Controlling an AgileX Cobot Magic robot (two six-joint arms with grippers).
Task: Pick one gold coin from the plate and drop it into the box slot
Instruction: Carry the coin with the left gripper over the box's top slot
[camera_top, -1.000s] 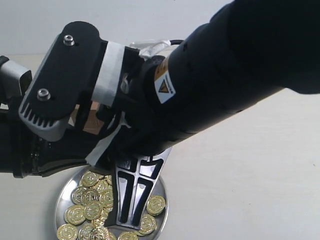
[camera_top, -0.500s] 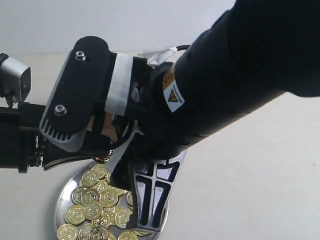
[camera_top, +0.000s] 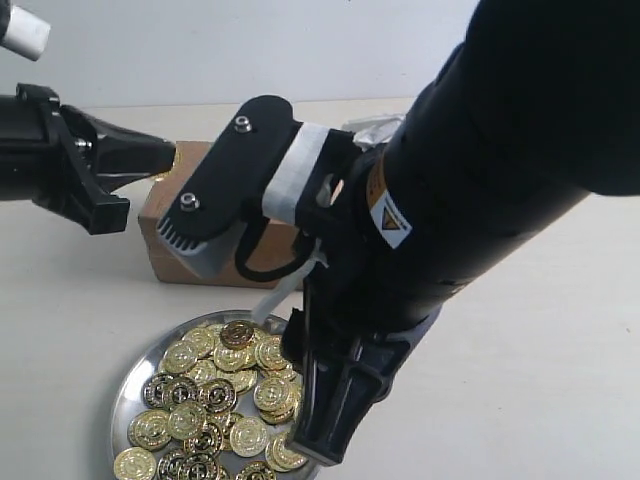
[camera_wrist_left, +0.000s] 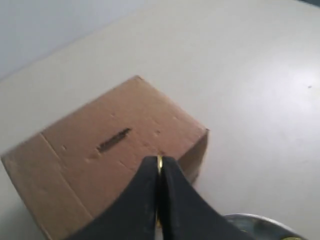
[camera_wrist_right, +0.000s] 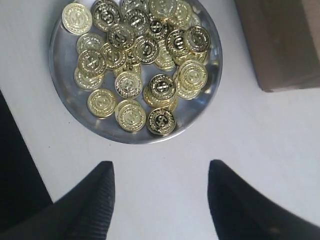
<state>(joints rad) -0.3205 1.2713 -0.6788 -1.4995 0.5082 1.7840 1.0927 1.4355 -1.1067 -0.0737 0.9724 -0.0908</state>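
Up comes my left claw (camera_wrist_left: 159, 174) off the plate (camera_top: 122, 392), and now it hangs at the near corner of the box (camera_wrist_left: 70, 160). My right arm (camera_top: 480, 200) has swung aside, so the cardboard shows. Left claw is pressed together on one gold coin (camera_wrist_left: 159, 162), pinched by its faces, only the thin rim peeking out between the tips. The slot (camera_wrist_left: 114, 140) lies ahead of those tips and off to one side, not yet under the coin. The plate, with the other coins (camera_wrist_right: 145, 50), sits below and behind that claw. Right claw (camera_wrist_right: 160, 192) is spread wide and empty over bare bench (camera_top: 560, 350), the plate just ahead of its tips.

I judge the coin light, stiff and slick, so this flat-face pinch is the right hold; any slack and it slides out. Its rim looks turned across the slit, so I reckon it needs twisting into line first, and that slit looks narrow and rough-edged.
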